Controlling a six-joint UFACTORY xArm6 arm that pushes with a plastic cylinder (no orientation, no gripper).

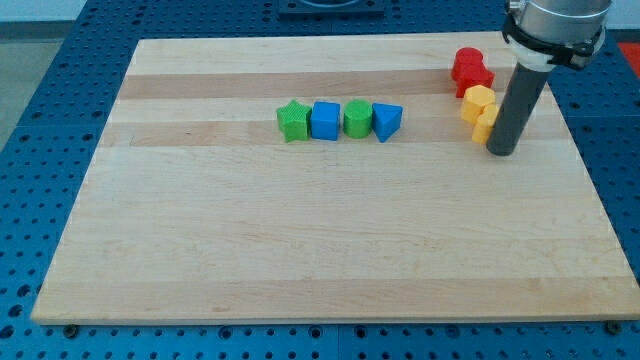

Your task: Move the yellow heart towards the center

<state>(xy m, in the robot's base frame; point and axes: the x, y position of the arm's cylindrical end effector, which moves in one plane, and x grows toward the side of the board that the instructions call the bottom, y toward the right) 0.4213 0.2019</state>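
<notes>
My tip (502,152) is standing upright, resting on the counter (320,250) and touching the yellow heart (485,123) at the view's upper right. No jaws: the tool is a plain rod. Two yellow, two red, two green, two blue blocks are showing.

Bright, even overhead light falls on the pale wooden desk (330,240), leaving only small soft shadows under the coloured blocks. No glare shows on the wood. Focus is sharp throughout, with no evident distortion at the edges.
</notes>
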